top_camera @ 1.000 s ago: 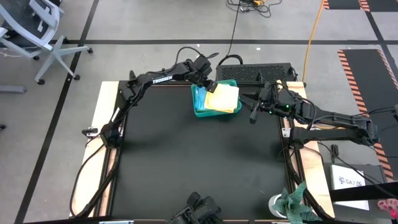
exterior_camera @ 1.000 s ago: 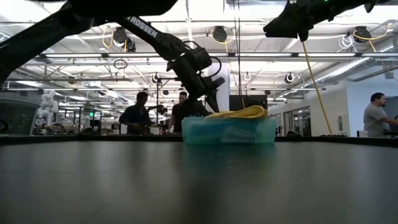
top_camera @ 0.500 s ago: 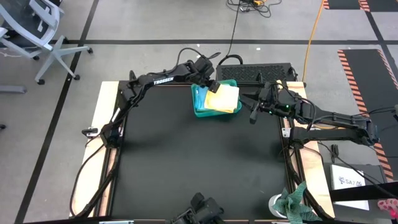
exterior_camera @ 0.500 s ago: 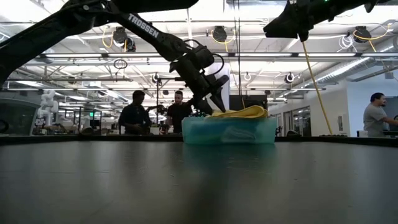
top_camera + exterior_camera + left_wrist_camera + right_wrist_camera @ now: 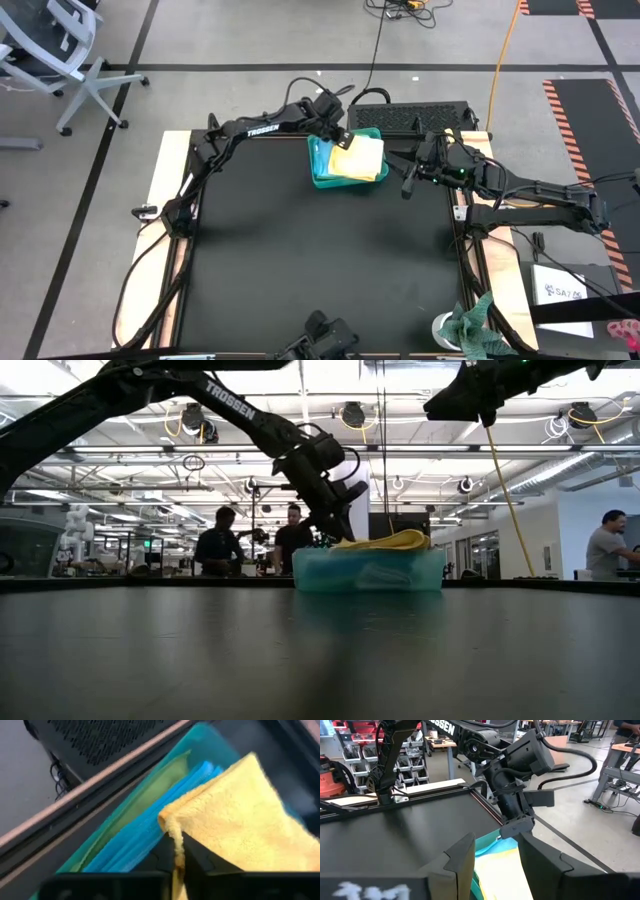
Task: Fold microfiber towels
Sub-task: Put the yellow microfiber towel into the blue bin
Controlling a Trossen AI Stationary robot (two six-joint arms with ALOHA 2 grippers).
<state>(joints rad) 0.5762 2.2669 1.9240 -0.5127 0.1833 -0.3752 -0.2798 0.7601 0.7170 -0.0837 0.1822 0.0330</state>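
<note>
You are seeing the left gripper (image 5: pixel 176 851) pinching the yellow towel (image 5: pixel 245 820) corner (lower towels (image 5: pixel 150 827) mostly hidden); the right gripper (image 5: pixel 492 857) is hovering spread.

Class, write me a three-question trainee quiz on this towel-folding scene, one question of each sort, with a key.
1. True or false: the yellow towel lies on top of the stack in the teal tray.
2. Which gripper is pinching that towel's corner? A) left gripper B) right gripper
3. Fill in: directly under the yellow towel lies a ___ towel.

Key: 1 true. 2 A; its jaws are shut on the corner, while the right gripper hangs open beside the tray. 3 blue.
</note>
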